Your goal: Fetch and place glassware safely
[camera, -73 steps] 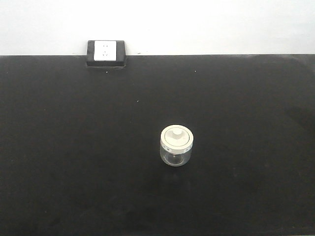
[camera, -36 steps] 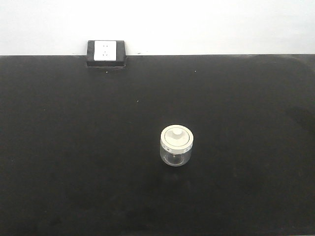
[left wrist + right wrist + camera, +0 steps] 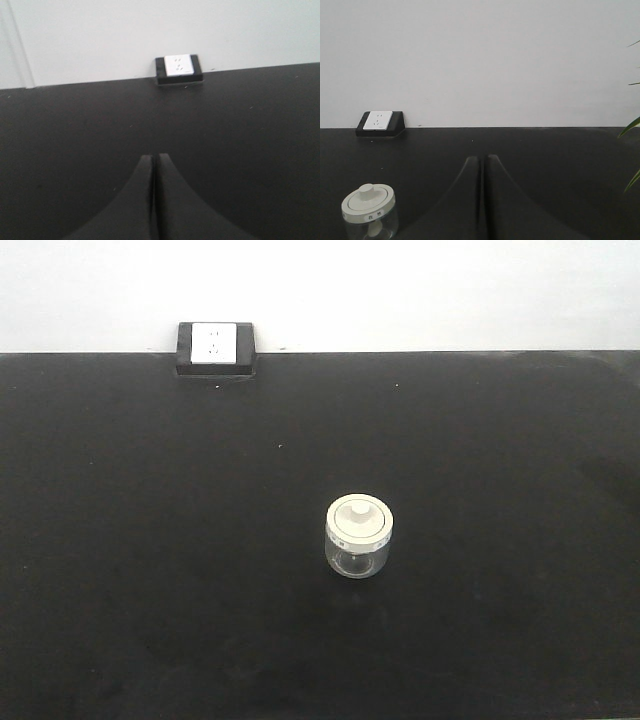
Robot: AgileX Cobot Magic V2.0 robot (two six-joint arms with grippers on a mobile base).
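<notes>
- Standing upright, knob pointing straight up, the glass jar [image 3: 358, 537] is sitting mid-table [image 3: 150, 540], untouched.
- Left gripper [image 3: 153, 159] and right gripper [image 3: 483, 159] are both hovering with fingers pressed together, holding nothing.

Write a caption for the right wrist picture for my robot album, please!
Shut right gripper above a black table, lidded glass jar at lower left, wall socket behind.

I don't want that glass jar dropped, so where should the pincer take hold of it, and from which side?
Grip the glass jar around its clear body under the wide lid, coming level from the right pincer side. The lid may lift off; the jar stands upright.
</notes>
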